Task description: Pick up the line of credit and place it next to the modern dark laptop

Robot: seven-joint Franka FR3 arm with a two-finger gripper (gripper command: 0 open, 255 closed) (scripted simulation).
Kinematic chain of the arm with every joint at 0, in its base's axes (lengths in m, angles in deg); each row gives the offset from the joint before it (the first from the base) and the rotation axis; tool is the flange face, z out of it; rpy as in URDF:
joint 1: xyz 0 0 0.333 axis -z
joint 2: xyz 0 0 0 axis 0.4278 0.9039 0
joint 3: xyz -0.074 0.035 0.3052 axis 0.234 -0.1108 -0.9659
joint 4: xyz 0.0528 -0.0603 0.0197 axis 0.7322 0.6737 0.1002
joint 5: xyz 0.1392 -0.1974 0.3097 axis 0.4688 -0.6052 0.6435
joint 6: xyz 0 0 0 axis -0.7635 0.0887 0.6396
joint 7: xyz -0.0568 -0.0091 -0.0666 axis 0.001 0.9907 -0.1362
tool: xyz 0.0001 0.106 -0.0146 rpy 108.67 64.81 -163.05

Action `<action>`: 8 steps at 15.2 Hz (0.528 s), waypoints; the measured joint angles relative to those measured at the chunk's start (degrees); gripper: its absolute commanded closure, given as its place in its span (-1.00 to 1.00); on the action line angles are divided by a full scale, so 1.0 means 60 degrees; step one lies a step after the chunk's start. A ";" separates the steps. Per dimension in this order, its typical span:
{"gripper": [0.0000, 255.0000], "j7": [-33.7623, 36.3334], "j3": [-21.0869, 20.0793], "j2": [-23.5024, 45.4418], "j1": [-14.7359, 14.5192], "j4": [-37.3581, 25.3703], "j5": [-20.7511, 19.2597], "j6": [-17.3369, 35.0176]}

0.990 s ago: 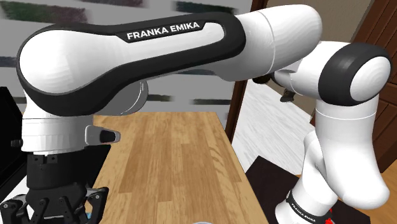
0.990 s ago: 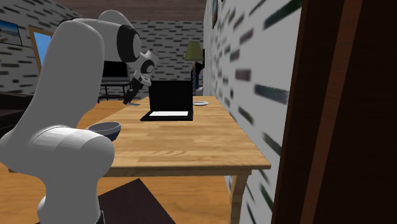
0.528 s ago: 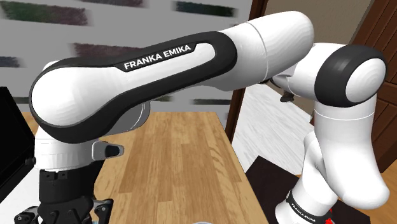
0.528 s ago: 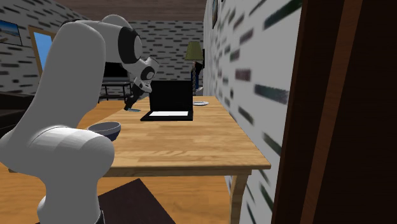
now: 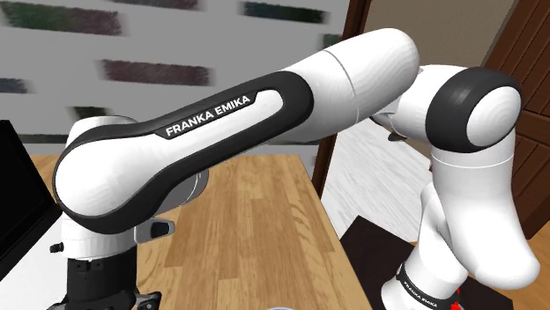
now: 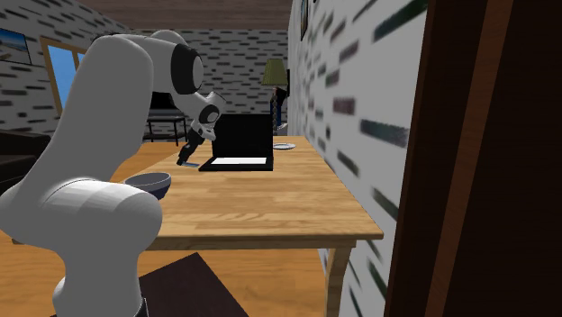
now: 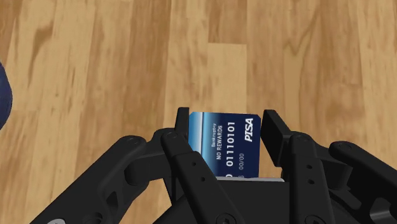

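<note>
A blue credit card (image 7: 226, 143) printed with white numbers lies flat between my gripper's (image 7: 227, 127) two black fingers, which are shut on it above the wooden tabletop (image 7: 191, 57). In the second exterior view the gripper (image 6: 186, 158) hangs low over the table, just left of the open dark laptop (image 6: 241, 140). The laptop's black screen (image 5: 13, 202) shows at the shoulder view's left edge, beside my arm's wrist (image 5: 101, 273).
A dark blue bowl (image 6: 149, 183) sits on the table nearer the stand, and its rim (image 7: 3, 95) shows beside the gripper. A small plate (image 6: 284, 146) lies past the laptop by the brick wall. A lamp (image 6: 275, 72) stands beyond the table's far end.
The arm has swung toward the laptop and come down, carrying the card lower over the table. The fingers stay shut on the card.
</note>
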 measured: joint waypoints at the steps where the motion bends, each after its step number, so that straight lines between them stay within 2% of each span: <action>1: 1.00 -0.0034 0.0004 0.0062 -0.0008 0.0015 -0.0001 0.0070; 8: 1.00 -0.0389 0.0008 0.0437 -0.0053 0.0389 0.0067 0.0737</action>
